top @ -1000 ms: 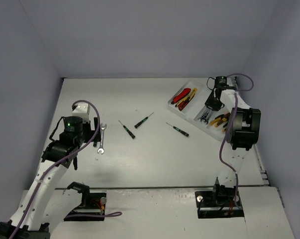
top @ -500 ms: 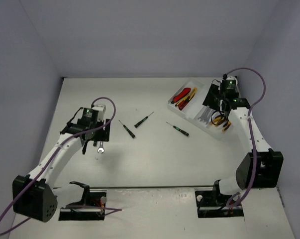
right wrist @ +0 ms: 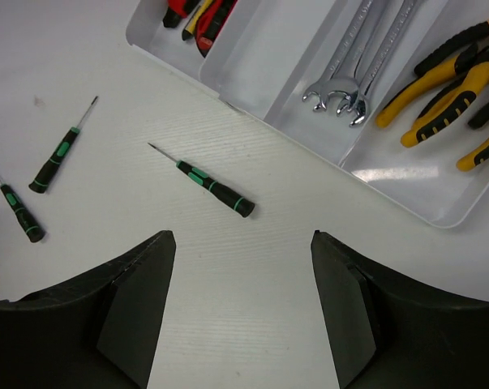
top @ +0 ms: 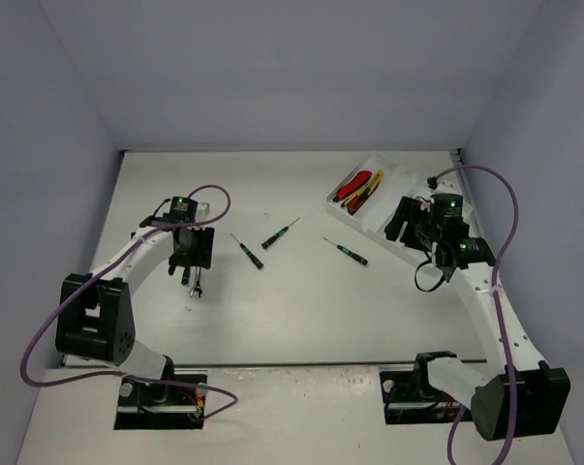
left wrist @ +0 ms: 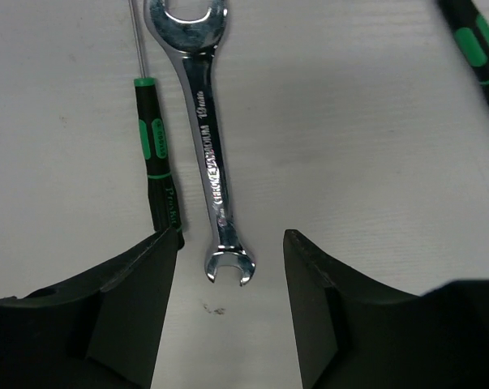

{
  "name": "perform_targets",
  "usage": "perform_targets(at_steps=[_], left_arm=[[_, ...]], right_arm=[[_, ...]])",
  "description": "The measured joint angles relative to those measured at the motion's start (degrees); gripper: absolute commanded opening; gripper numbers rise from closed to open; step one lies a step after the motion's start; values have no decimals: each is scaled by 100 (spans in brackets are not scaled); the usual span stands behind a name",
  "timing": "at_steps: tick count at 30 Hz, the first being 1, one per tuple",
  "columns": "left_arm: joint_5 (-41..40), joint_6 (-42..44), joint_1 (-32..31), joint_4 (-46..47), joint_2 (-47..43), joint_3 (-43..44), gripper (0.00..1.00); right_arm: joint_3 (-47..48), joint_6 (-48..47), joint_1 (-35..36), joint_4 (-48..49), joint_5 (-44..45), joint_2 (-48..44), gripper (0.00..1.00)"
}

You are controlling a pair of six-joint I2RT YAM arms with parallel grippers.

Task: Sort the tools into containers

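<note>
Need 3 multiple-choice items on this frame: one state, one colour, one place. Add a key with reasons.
1. State of the right gripper?
A) shut on a tool
B) open, holding nothing
C) shut, empty

2. Handle colour of the pliers in the tray?
A) yellow and black
B) blue
C) all red

3. Where is the wrench seen by the left wrist camera?
A) in the tray
B) flat on the table, near the left gripper
C) in the right gripper

Key:
1 B: the right wrist view shows its jaws apart with only table between them.
2 A: yellow grips with black parts, in the tray's end compartment.
3 B: it lies beside a screwdriver, and its near end shows in the gap between the open jaws.
</note>
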Motion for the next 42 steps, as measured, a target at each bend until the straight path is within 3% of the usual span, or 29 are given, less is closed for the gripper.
perform_targets(at_steps=[10,22,29,32,42], left_arm=[[-62,225,222,198,1030,289,43],[-118,276,226,364,1285,350,35],[-50,266,230,404,1419,396,21],[-26,254,230,386,1462,442,0],[107,53,-33,412,1282,389,0]], right_arm=[[-98,-16,181,135,-8,-130,65],[-115,-19,220,169,-3,-129,65],[-117,-21,220,169,8,-126,65],[-117,-25,220,169,32,-123,65],[-117,-47,268,176,-78,-48,65]])
